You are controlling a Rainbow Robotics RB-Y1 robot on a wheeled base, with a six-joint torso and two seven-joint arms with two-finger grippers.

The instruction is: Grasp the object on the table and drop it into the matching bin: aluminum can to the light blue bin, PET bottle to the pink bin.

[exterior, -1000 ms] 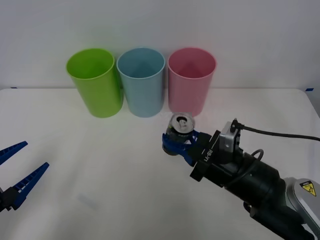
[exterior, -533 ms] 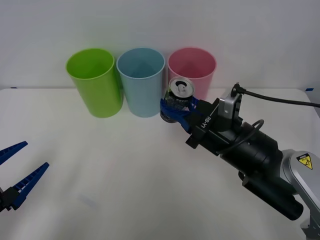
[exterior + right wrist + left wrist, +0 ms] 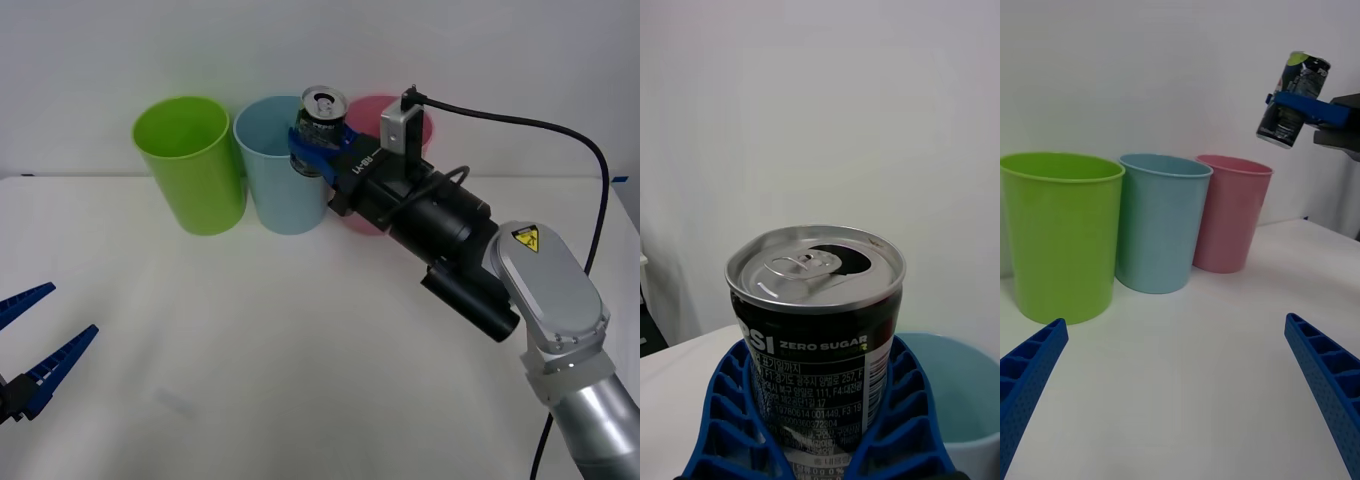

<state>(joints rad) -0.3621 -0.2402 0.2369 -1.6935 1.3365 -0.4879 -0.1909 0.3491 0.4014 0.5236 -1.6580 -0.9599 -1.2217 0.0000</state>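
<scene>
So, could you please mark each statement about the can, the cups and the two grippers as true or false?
1. The right gripper holds the aluminum can above the table. True.
2. The can is inside the pink bin. False: it is in the air, by the light blue bin rim.
3. The left gripper is open. True.
4. The can top is sealed. False: it is opened.
</scene>
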